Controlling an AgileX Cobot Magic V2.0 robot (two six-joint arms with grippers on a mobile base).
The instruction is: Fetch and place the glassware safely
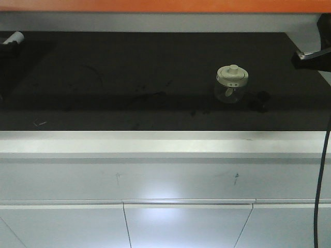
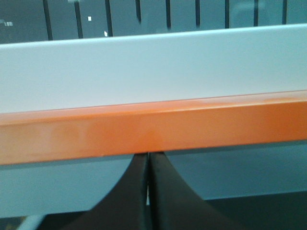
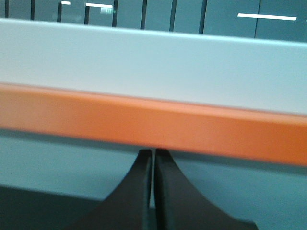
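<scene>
We see the lidded glass jar (image 1: 231,83) standing upright on the black bench (image 1: 129,67), right of the frame's centre. Our left hand (image 2: 148,157) and right hand (image 3: 153,153) are both clenched tight.

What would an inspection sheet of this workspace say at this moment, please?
Surface: black countertop, smudged, with a pale front edge.
Job's things: glass jar with its cream lid on, upright, right of centre, no end effector on it.
Clutter: small dark thing just right of the jar, not identifiable; pale scrap at front left.
End effectors: left end effector shut, empty; right end effector shut, empty; both away from the jar.
Cables: black cable hanging down at the right edge.
Surroundings: orange band above the back; white cabinet fronts below.
</scene>
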